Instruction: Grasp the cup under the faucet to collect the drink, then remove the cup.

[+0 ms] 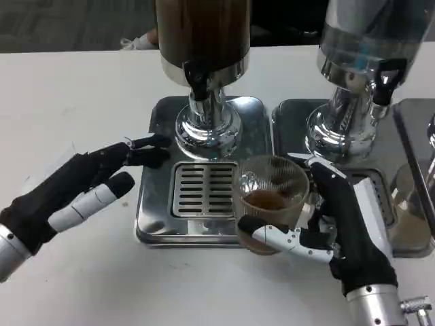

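Right hand point(333, 231) wrapped around the clear ribbed plastic cup point(270, 200) at lower right of centre, thumb across the cup's near side, black fingers behind it on the right. Holding brown drink in its lower part, and sitting over the right front corner of the shiny steel drip tray point(153, 224), off to the right of the slotted grille point(204, 190). Not under the black faucet point(198, 80) of the dark brown drink dispenser point(202, 34) at top centre, but lower and to the right of it. Whether resting on the tray edge or lifted clear, impossible to tell. Over on the left side of the frame, left hand point(81, 187) holding nothing, fingers stretched out long and a little apart, tips at the left edge of the tray just beside the dispenser's chrome pedestal point(207, 125); touching the metal or only hovering, can't say. Upper right, a second dispenser with a clear pale tank point(377, 30) on its own steel tray point(289, 112), close beside the first. Silver right forearm point(377, 309) running off the bottom right corner, all on the white table point(68, 102).
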Action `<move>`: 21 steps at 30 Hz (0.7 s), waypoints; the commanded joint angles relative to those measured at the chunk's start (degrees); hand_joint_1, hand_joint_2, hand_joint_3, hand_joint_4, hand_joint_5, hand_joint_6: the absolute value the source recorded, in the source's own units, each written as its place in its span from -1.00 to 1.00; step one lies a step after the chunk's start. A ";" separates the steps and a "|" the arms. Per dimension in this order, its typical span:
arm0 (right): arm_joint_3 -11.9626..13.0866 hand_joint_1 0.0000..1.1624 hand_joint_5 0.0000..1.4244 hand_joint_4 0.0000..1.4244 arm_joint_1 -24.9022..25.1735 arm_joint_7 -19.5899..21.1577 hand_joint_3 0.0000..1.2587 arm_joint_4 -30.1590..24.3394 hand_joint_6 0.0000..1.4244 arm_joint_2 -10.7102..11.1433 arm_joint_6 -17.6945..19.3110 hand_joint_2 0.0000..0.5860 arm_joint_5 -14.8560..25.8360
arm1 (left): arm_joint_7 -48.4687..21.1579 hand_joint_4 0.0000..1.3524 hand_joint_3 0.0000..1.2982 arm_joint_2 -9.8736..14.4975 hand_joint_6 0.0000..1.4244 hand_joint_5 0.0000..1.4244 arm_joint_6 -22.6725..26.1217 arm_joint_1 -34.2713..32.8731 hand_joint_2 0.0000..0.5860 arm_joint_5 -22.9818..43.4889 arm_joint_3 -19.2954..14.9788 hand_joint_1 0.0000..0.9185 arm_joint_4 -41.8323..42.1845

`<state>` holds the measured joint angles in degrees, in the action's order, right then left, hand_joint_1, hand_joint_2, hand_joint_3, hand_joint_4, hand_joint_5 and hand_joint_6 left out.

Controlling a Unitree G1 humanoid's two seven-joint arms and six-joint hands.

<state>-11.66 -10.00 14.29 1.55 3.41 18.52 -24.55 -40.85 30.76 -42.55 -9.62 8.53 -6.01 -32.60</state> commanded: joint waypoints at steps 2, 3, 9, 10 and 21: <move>0.72 0.68 0.49 0.23 -0.96 -0.33 0.26 -3.57 0.86 -0.10 0.78 -0.50 1.09 | -0.09 -0.64 -0.65 1.57 -0.78 -0.64 -1.27 1.21 -0.73 -0.58 0.07 -1.00 2.81; 0.89 0.69 0.49 0.23 -1.21 -0.55 0.26 -4.09 0.86 -0.03 0.81 -0.50 1.22 | -0.17 -0.64 -0.65 1.75 -0.78 -0.64 -1.42 1.52 -0.74 -0.58 0.13 -1.00 3.40; 2.25 0.71 0.49 0.25 -3.41 -1.82 0.28 -8.64 0.85 0.27 1.01 -0.53 2.42 | -0.58 -0.65 -0.65 2.44 -0.78 -0.65 -1.79 3.52 -0.74 -0.16 0.26 -1.00 7.32; 2.36 0.71 0.49 0.25 -3.76 -1.99 0.28 -9.30 0.84 0.30 0.96 -0.53 2.58 | -0.72 -0.65 -0.65 2.58 -0.78 -0.66 -1.84 3.85 -0.74 -0.02 0.33 -1.00 8.02; 3.26 0.76 0.51 0.29 -7.94 -3.98 0.34 -16.36 0.84 0.45 0.03 -0.54 3.47 | -1.63 -0.66 -0.65 4.04 -0.78 -0.66 -2.97 8.03 -0.74 0.27 1.12 -1.00 15.78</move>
<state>-9.09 -17.38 10.42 -11.74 4.12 18.26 -22.21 -41.52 33.56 -44.84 -2.84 8.57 -5.59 -18.76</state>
